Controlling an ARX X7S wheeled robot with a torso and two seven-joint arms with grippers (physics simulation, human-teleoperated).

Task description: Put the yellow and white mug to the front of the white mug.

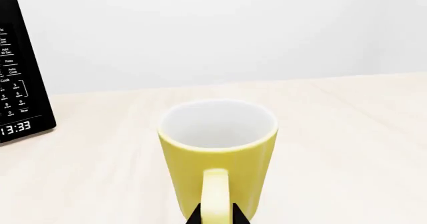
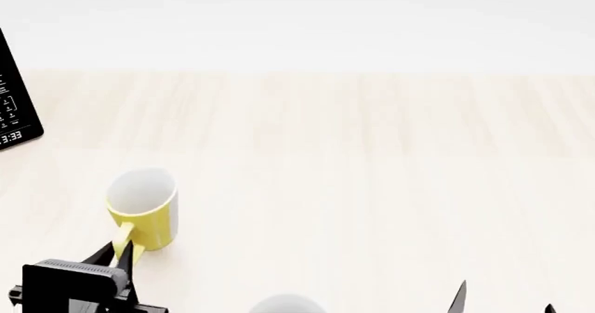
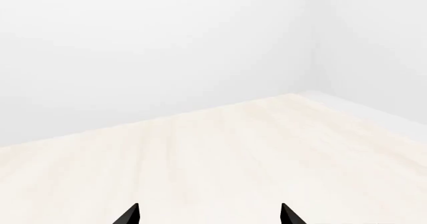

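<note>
The yellow and white mug (image 2: 144,212) stands upright on the pale wooden counter at the left, its yellow handle turned toward me. My left gripper (image 2: 121,254) is shut on that handle; in the left wrist view the black fingertips (image 1: 195,218) press both sides of the handle below the mug (image 1: 219,149). Only the top rim of the white mug (image 2: 283,304) shows at the bottom edge of the head view, to the right of and nearer than the yellow one. My right gripper (image 3: 209,215) is open over bare counter, holding nothing; its tips (image 2: 458,298) show at the bottom right.
A black microwave (image 2: 14,100) with a lit clock stands at the far left edge, also seen as the microwave (image 1: 20,79) in the left wrist view. A white wall runs behind the counter (image 2: 372,153).
</note>
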